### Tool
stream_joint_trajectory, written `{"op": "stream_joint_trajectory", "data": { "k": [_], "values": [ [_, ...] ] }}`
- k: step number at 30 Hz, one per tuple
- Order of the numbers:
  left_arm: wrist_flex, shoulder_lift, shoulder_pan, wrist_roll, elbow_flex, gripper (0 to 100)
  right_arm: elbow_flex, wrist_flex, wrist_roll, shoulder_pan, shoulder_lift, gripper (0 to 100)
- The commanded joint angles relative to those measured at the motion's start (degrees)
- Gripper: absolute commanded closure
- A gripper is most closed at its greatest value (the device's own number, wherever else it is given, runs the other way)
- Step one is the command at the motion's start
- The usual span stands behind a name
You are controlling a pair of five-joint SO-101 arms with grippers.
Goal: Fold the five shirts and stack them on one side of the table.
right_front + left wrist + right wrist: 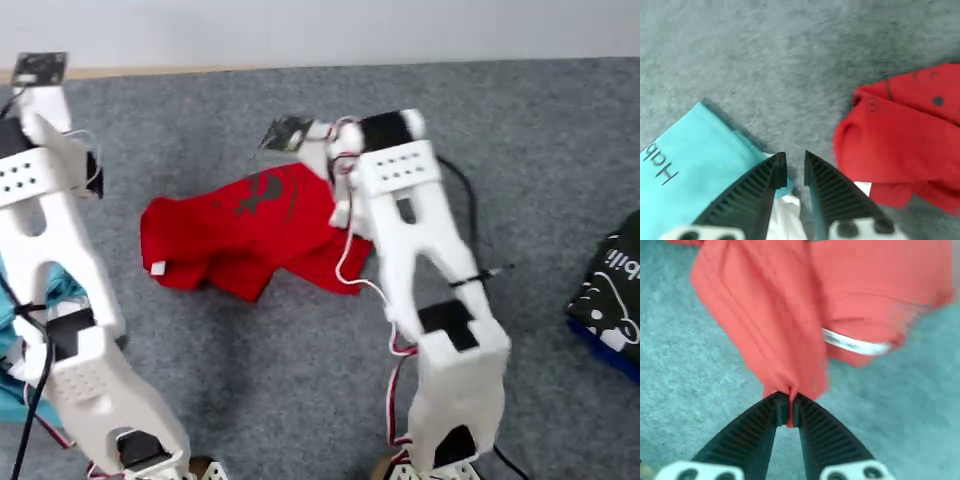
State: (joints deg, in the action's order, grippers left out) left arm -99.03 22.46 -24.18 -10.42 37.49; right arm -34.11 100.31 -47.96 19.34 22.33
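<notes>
My right gripper (789, 401) is pinched tight on a fold of the red shirt (230, 232), which lies rumpled mid-tabletop, while my left gripper (795, 164) hangs barely parted and empty above the teal shirt (695, 165) at the left edge, so I judge most folding and stacking remains.

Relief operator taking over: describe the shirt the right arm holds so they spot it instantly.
On the grey table, look at the middle. The crumpled red shirt with a dark print lies there, one fold pinched in the right gripper. It alone is red: the teal shirt lies at the left edge, the black shirt at the right.
</notes>
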Motion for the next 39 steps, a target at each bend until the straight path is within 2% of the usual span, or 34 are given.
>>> {"op": "stream_joint_trajectory", "data": {
  "k": [1, 9, 16, 26, 30, 33, 39],
  "values": [
    [-1.5, -6.1, 4.2, 0.4, -0.6, 93, -2.8, 2.6, -0.7, -5.2, -7.8, 98.7],
    [-1.5, -13.6, 15.8, -4.9, -13.8, 93, -2.9, 2.4, -0.8, -19.4, -10.0, 98.7],
    [-1.5, -16.7, 23.6, -9.4, -24.8, 93, -3.0, 0.0, -0.8, -26.5, -10.1, 98.7],
    [-1.5, -19.3, 37.5, -9.4, -34.4, 93, -3.0, -6.2, -0.8, -32.9, -10.0, 98.7],
    [-1.2, -19.3, 41.7, -9.5, -39.7, 93, -3.0, -5.6, -0.8, -33.4, -10.0, 98.7],
    [2.3, -19.4, 44.2, -9.5, -45.1, 93, -3.0, -5.1, -0.7, -33.1, -10.0, 98.7],
    [8.5, -19.4, 45.6, -9.1, -52.4, 83, -2.9, -5.1, -0.6, -33.0, -9.7, 98.7]
  ]
}}
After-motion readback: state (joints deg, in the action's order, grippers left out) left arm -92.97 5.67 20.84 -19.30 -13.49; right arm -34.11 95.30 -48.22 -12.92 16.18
